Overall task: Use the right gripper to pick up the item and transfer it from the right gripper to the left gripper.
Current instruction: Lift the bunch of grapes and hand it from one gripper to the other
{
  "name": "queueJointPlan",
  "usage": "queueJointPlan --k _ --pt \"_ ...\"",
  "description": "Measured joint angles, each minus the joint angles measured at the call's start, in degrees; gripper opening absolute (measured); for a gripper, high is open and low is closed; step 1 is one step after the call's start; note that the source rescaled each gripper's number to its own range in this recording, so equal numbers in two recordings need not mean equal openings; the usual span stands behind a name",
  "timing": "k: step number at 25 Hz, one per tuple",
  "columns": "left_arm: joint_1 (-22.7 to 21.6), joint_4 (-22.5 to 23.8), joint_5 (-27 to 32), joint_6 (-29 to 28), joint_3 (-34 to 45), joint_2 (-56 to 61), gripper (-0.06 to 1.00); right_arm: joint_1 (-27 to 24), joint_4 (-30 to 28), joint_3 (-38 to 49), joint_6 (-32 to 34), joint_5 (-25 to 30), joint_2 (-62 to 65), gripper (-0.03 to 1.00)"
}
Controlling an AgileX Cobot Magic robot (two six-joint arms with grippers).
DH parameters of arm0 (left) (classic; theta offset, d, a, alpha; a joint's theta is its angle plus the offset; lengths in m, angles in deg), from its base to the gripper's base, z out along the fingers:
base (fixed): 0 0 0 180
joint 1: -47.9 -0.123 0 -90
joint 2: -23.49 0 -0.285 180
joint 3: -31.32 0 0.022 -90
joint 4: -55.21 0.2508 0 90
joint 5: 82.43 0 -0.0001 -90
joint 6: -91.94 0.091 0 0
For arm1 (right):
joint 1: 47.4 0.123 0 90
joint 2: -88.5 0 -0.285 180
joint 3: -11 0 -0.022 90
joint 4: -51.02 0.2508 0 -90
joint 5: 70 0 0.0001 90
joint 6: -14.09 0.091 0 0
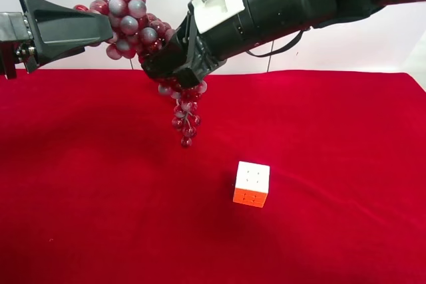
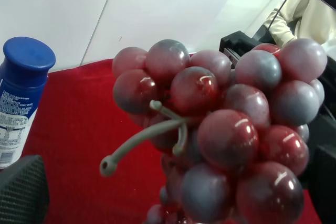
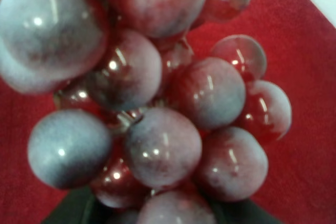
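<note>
The grapes (image 1: pixel 130 21), a long bunch of dark-red and frosty grey-purple balls, hang in the air above the red cloth, with the tail (image 1: pixel 186 123) drooping down. The right gripper (image 1: pixel 174 71), on the thick black arm with a white bracket, is shut on the middle of the bunch. The grapes fill the right wrist view (image 3: pixel 157 145). The left gripper (image 1: pixel 110 28) comes in from the exterior high view's left, level with the bunch's upper end. In the left wrist view the grapes (image 2: pixel 220 135) and their grey stem sit between its spread fingers (image 2: pixel 21 192), with no visible contact.
A white-and-orange puzzle cube (image 1: pixel 251 183) stands on the red cloth (image 1: pixel 100 197) below and to the right of the bunch. A blue-capped white bottle (image 2: pixel 21 93) stands on the cloth in the left wrist view. A white wall runs behind the table.
</note>
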Motion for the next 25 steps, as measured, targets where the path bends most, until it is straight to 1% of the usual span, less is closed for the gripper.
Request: queueJointPlan --k 5,8,12,17,21,25 --pt "0.0 0.0 0.73 0.06 0.0 -0.07 1.0 2.53 0.18 0.0 0.0 -1.26 0.0 0.01" --pt "0.0 0.0 2.15 0.06 0.0 -0.07 1.0 4.16 0.2 0.0 0.05 -2.95 0.0 0.01" --pt "0.0 0.0 3.46 0.06 0.0 -0.07 1.0 5.98 0.33 0.0 0.23 -3.93 0.0 0.01" --pt "0.0 0.0 5.25 0.06 0.0 -0.07 1.0 6.23 2.68 0.0 0.23 -3.88 -0.05 0.01" --pt "0.0 0.0 5.67 0.06 0.0 -0.07 1.0 6.23 2.79 0.0 0.28 -3.81 -0.05 0.01" --pt "0.0 0.0 5.97 0.11 0.0 -0.07 1.0 6.23 2.79 0.0 0.33 -2.51 -0.05 0.01"
